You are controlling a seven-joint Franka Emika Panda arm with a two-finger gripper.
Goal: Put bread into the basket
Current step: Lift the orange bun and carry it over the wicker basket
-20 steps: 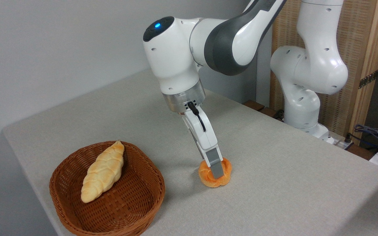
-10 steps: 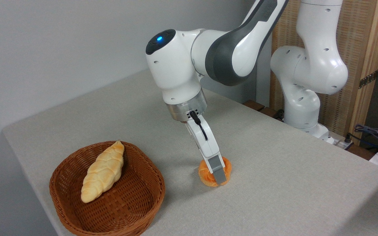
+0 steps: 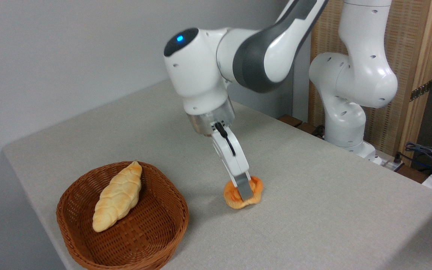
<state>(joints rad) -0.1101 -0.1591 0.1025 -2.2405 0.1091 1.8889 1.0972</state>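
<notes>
Gripping the bun [image 3: 243, 193], the claw [image 3: 244, 192] was clamped on it near the surface [image 3: 313, 210]; the basket [image 3: 152, 232] awaited it.

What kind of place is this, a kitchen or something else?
Probably a robotics lab, not a kitchen. A robot arm is mounted at a plain grey table, loose cables lie at the right edge, and the only food is bread set out for handling.

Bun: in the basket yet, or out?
Out. The bun is pinched in the gripper, right of the basket, which holds only the long loaf.
</notes>
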